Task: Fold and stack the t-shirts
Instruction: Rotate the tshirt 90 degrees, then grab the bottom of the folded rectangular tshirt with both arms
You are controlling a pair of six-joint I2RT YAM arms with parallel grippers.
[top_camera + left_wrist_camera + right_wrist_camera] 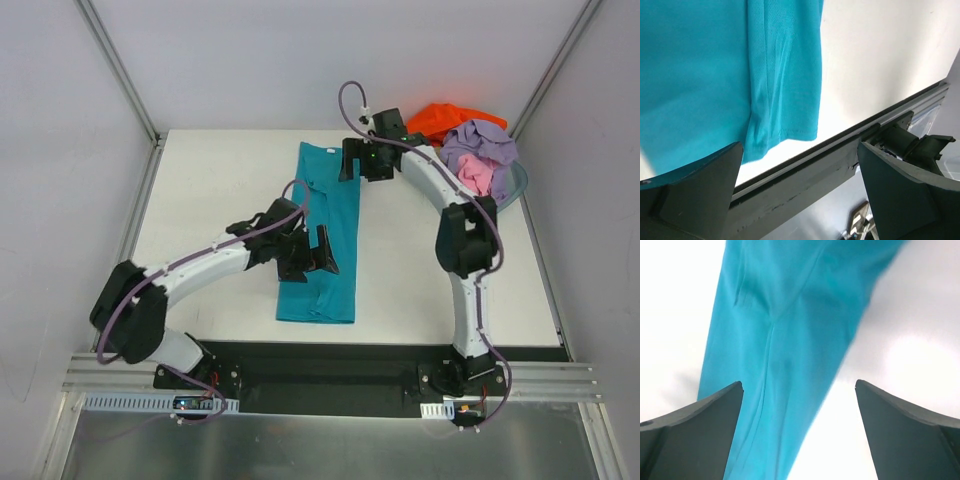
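A teal t-shirt [330,235] lies folded into a long narrow strip down the middle of the white table [210,190]. My left gripper [310,260] hovers open over its near half, and the wrist view shows the shirt's hem corner [785,100] ahead of the empty left gripper [800,145]. Over the shirt's far end my right gripper [360,168] stands open too. In its wrist view the teal cloth [790,315] runs under the right gripper [799,383], nothing pinched. Orange [445,118], lavender [482,140] and pink [476,178] t-shirts are heaped at the back right.
A grey-blue basin [520,182] holds the heap of shirts at the table's far right corner. A black strip and metal rail [805,175] run along the table's near edge. Grey walls with metal posts close in the left, back and right sides.
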